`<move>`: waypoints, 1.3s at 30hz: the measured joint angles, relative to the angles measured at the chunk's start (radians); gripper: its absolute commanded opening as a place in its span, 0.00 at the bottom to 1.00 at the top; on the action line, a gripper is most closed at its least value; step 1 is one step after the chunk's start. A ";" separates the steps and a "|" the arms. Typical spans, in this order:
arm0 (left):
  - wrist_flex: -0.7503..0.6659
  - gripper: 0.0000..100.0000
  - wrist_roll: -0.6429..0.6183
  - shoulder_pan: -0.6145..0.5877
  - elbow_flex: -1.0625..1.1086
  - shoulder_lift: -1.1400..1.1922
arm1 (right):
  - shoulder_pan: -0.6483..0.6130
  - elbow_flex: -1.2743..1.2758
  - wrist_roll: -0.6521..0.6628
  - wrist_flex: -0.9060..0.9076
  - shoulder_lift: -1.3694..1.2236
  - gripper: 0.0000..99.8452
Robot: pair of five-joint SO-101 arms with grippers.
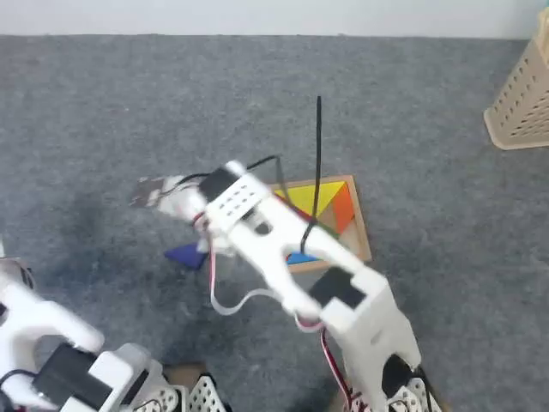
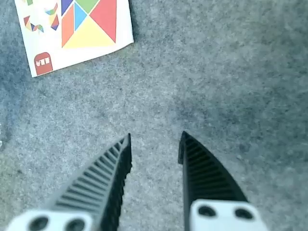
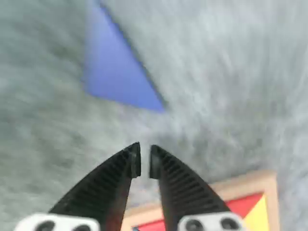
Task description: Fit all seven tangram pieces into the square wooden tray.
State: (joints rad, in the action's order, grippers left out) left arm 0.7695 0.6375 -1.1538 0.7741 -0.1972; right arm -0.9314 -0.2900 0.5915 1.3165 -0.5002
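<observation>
The dark blue triangular tangram piece (image 1: 184, 255) lies flat on the grey carpet-covered desk (image 1: 103, 112), just beside the near-left corner of the square wooden tray (image 1: 363, 225) and outside it; in the high view its long axis runs roughly left to right, with one end hidden under the arm; in the right wrist view the piece (image 3: 115, 79) has its narrow tip pointing away from the gripper and its long edge running obliquely. The tray holds a yellow triangle (image 1: 304, 199), an orange piece (image 1: 343, 206) and a light blue piece (image 1: 300, 257); its rim (image 3: 250, 185) shows behind the right gripper (image 3: 144, 151), with red (image 3: 243, 204) and yellow (image 3: 263, 217) pieces inside. The white right arm (image 1: 283, 249) stretches from the near right edge across the tray's near-left corner, wrist toward the desk's left; its gripper hangs above bare carpet short of the blue triangle, jaws almost together with a sliver between them, holding nothing. The left arm (image 1: 43, 330) sits folded at the near left; the left gripper (image 2: 154, 139) points down at the carpet, jaws spread apart and empty; a printed card with a tangram picture (image 2: 72, 33) lies ahead of it.
</observation>
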 measured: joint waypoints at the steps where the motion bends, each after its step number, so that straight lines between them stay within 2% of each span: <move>1: 0.000 0.15 0.000 0.000 0.000 0.000 | -0.031 0.000 0.000 -0.009 0.006 0.16; 7: 0.000 0.15 0.000 0.000 0.000 0.000 | -0.132 0.000 -0.005 -0.135 -0.035 0.18; 15: 0.000 0.15 0.000 0.000 0.000 0.000 | -0.143 -0.002 -0.006 -0.245 -0.166 0.18; 17: 0.005 0.15 0.000 0.000 0.000 0.000 | -0.143 -0.003 -0.006 -0.245 -0.172 0.15; 21: 0.018 0.15 0.000 0.000 0.000 0.000 | -0.123 -0.005 -0.005 -0.245 -0.173 0.04; 23: 0.018 0.15 0.000 0.000 0.000 0.000 | -0.109 -0.009 0.023 -0.218 -0.173 0.01; 31: 0.018 0.15 0.000 0.000 0.000 0.000 | -0.025 -0.029 0.112 -0.020 -0.173 0.01; 39: 0.021 0.15 0.000 0.000 0.000 0.000 | 0.025 -0.026 0.143 0.035 -0.130 0.01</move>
State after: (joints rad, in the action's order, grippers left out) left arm 0.7910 0.6375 -1.1538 0.7741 -0.1972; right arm -0.9068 -0.3161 0.7342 1.3518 -0.6306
